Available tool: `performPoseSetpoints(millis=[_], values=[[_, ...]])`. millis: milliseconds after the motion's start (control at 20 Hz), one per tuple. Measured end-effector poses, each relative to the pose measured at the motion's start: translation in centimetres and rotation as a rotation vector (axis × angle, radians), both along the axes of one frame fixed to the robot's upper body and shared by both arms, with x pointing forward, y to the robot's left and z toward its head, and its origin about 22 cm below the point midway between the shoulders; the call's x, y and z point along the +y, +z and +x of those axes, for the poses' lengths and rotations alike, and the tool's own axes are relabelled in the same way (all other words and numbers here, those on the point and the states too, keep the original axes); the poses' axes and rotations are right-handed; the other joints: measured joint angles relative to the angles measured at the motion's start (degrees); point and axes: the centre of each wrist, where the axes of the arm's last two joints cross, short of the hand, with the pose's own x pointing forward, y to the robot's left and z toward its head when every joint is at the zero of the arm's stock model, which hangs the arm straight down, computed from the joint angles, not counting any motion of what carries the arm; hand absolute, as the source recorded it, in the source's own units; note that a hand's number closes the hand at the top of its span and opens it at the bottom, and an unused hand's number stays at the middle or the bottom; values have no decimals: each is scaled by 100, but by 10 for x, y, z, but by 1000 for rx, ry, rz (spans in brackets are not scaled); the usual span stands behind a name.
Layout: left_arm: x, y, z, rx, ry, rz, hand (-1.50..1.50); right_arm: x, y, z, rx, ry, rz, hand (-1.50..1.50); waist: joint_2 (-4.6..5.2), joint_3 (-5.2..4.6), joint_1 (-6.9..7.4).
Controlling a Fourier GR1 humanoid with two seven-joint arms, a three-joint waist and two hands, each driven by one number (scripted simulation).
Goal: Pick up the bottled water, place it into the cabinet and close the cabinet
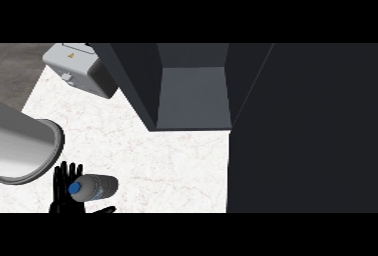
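Note:
The bottled water [94, 187], clear with a blue cap, lies on its side on the white counter at the lower left, cap pointing left. My left hand [65, 200] shows at the lower left edge with its fingers straight up; the bottle overlaps its palm side, between the fingers and the thumb. The dark cabinet [193, 95] stands open at the middle top, its grey inner floor bare. Its dark door [303, 130] hangs open and fills the right side of the view. My right hand does not show.
A grey boxy appliance [77, 70] sits at the back left beside the cabinet's left wall. A large grey round vessel [26, 145] lies at the left edge, just above my left hand. White counter [162, 155] stretches between the bottle and the cabinet.

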Motion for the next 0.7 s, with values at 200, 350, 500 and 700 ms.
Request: performPoseSetpoints(millis=[200,350,500,700], values=[[-7,-1,15,-25,-32,-59,-150,-2,1,-2,8,-6,-8,-150,5,-1,10],[-7,-4,19,-34,-44,-94,-150,-4,2,-8,6,-8,-7,-150,-1,-2,-12],[-11,-5,24,-47,-53,-117,150,-4,1,-6,3,-7,-7,-150,2,-1,10],[-10,-4,29,-63,-63,-142,150,-7,1,-5,-1,-9,-16,-150,3,1,29]])
